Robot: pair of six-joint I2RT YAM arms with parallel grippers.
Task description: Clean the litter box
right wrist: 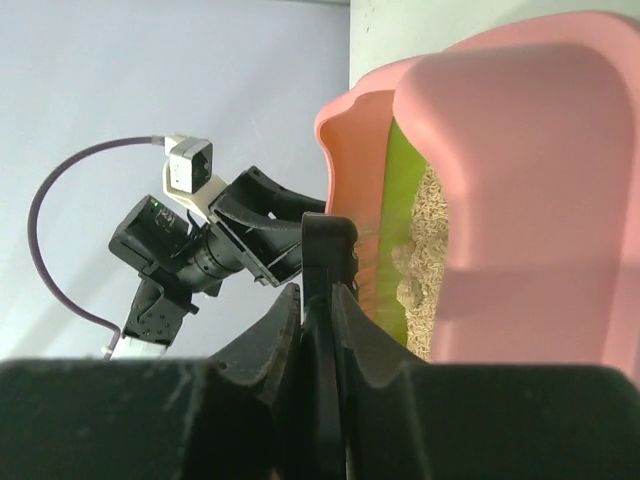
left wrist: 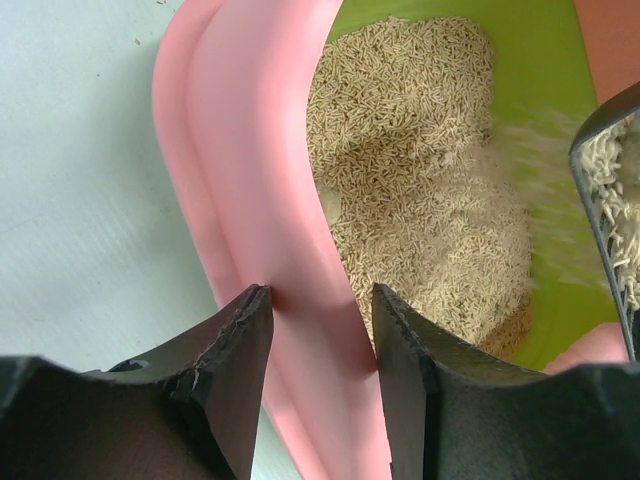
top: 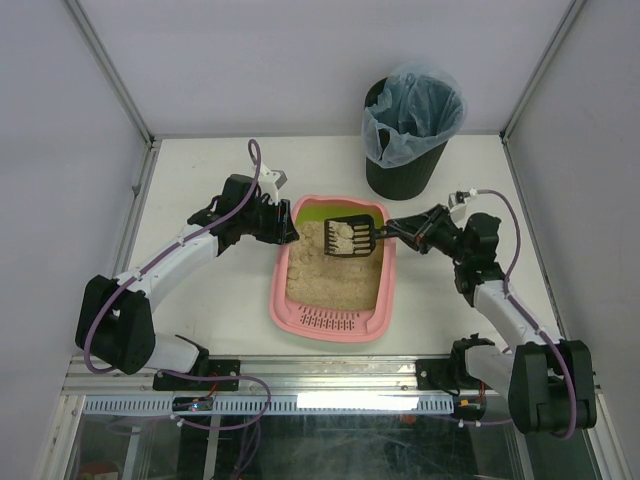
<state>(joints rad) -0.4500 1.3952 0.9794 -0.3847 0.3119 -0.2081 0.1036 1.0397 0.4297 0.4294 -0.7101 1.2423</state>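
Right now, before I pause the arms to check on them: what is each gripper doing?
Left gripper: opening around the rim of the litter box.
Right gripper: shut on the handle of the scoop.

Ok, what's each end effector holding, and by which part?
The left end effector is letting go of the litter box at its left rim; the right end effector holds the scoop by its handle.

Overhead view, close wrist views, litter box [top: 330,322] shared
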